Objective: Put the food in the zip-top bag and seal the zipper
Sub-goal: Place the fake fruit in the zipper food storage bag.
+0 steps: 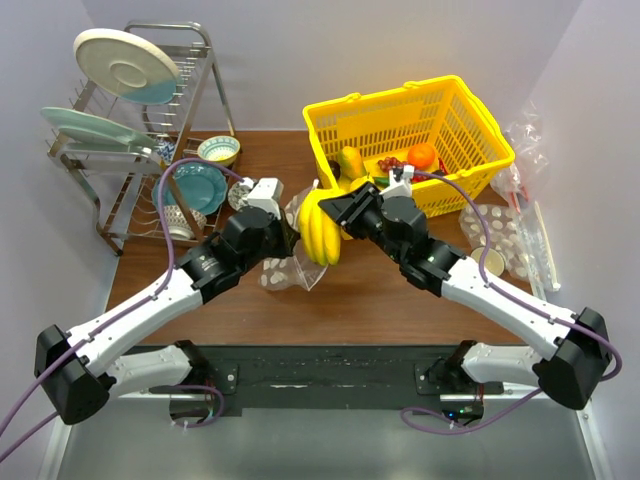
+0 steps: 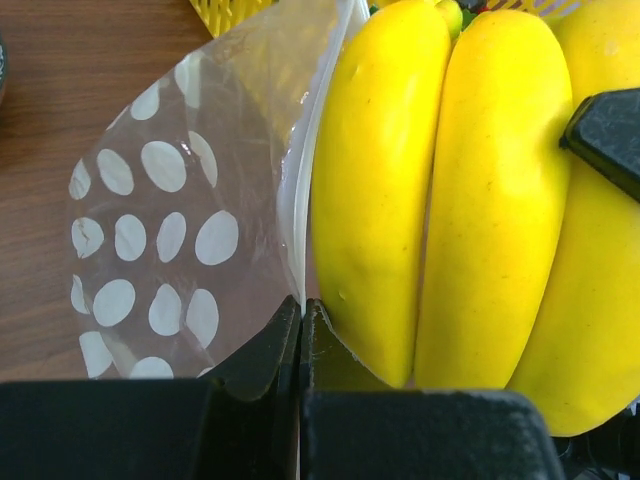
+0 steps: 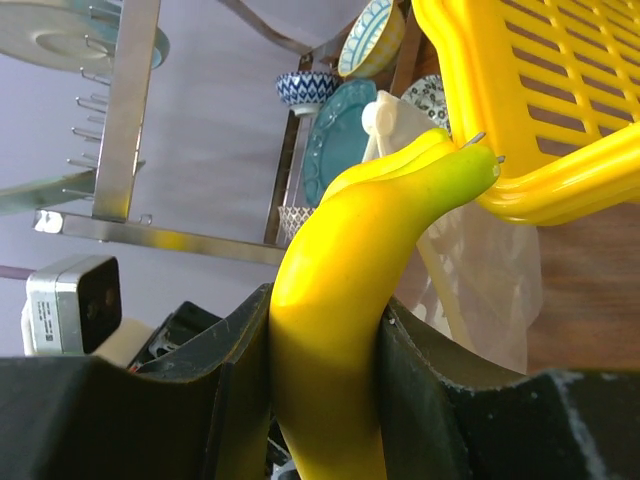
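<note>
The yellow banana bunch (image 1: 322,232) hangs above the table's middle, and my right gripper (image 1: 341,212) is shut on it. In the right wrist view one banana (image 3: 340,300) fills the gap between the jaws (image 3: 325,340). My left gripper (image 1: 288,228) is shut on the mouth edge of the clear zip-top bag (image 1: 288,270), just left of the bananas. The left wrist view has my left gripper (image 2: 300,305) pinching the whitish zipper strip (image 2: 296,200), with the dotted bag wall (image 2: 170,230) to the left and the bananas (image 2: 430,200) touching it on the right. An orange-green mango-like fruit (image 1: 350,160) lies in the basket.
The yellow basket (image 1: 470,120) stands behind the grippers and holds red grapes (image 1: 390,163) and a round orange (image 1: 422,155). A dish rack (image 1: 140,130) with plates and bowls fills the back left. Crumpled clear plastic (image 1: 520,150) and a dotted sheet (image 1: 500,235) lie at the right edge.
</note>
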Controlling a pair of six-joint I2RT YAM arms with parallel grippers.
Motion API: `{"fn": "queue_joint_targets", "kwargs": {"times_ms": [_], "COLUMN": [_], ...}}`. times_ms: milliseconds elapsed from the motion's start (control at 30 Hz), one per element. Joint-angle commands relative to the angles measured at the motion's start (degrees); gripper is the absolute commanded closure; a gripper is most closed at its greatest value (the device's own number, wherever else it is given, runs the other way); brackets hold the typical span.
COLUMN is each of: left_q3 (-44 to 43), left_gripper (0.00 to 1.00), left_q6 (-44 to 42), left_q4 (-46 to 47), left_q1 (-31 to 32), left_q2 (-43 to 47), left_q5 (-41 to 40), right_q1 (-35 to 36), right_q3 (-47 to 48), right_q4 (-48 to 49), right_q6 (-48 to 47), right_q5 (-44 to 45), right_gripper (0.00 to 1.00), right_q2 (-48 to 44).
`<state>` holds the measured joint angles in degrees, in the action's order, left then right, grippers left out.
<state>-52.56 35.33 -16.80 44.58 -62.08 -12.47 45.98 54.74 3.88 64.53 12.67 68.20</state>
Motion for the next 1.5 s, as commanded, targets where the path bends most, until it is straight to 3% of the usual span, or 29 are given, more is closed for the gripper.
{"fn": "queue_joint_targets", "kwargs": {"times_ms": [0, 233, 467, 500, 567, 600, 633, 667, 1067, 1167, 1333, 1400, 1467], "left_q3": [0.61, 0.35, -1.06, -1.23, -1.50, -1.58, -1.59, -1.59, -2.20, -2.29, -2.73, -3.16, -4.04], "left_gripper": [1.00, 1.00, 1.00, 1.00, 1.00, 1.00, 1.00, 1.00, 1.00, 1.00, 1.00, 1.00, 1.00], "left_q6": [5.00, 9.66, 11.43, 11.43, 10.90, 10.81, 10.20, 9.93, 6.42, 5.37, 2.47, 1.06, -0.87], "left_q4": [8.70, 11.26, 13.28, 13.19, 13.02, 13.02, 12.93, 12.58, 12.49, 12.40, 11.35, 10.47, 8.81], "left_q1": [2.18, 2.44, 2.44, 2.44, 2.36, 2.44, 2.44, 2.44, 2.27, 2.36, 2.27, 2.36, 2.36], "left_q2": [1.00, 2.05, 2.41, 2.32, 2.14, 2.14, 1.97, 1.97, 1.44, 1.62, 2.32, 2.49, 2.58], "left_q5": [2.62, 3.07, 1.84, 1.75, 1.22, 1.05, 0.43, 0.08, -3.70, -3.35, -3.44, -3.88, -5.02], "right_q1": [0.52, 1.04, 1.57, 1.57, 1.75, 1.84, 2.01, 2.01, 2.10, 2.01, 1.92, 1.92, 1.92], "right_q3": [0.29, 1.25, 0.46, 0.19, 0.19, 0.19, 0.28, 0.45, 0.72, 2.38, 6.25, 7.30, 8.53], "right_q4": [9.80, 8.43, 9.39, 9.57, 10.35, 11.49, 11.07, 10.63, 0.97, -6.05, -21.00, -23.64, -24.62], "right_q6": [-0.11, -3.09, -5.11, -5.81, -10.02, -12.13, -14.50, -15.31, -33.67, -39.47, -40.45, -41.15, -42.29], "right_q5": [9.92, 14.92, 14.50, 14.32, 13.36, 12.31, 12.38, 12.38, 5.27, 3.77, 8.42, 9.21, 12.11], "right_gripper": [1.00, 1.00, 1.00, 0.95, 0.67, 0.51, 0.25, 0.22, 0.31, 0.35, 0.41, 0.39, 0.28], "right_q2": [0.00, 1.05, 1.93, 1.85, 0.97, 0.53, 0.18, -0.70, -7.20, -8.35, -8.44, -8.79, -8.97]}}
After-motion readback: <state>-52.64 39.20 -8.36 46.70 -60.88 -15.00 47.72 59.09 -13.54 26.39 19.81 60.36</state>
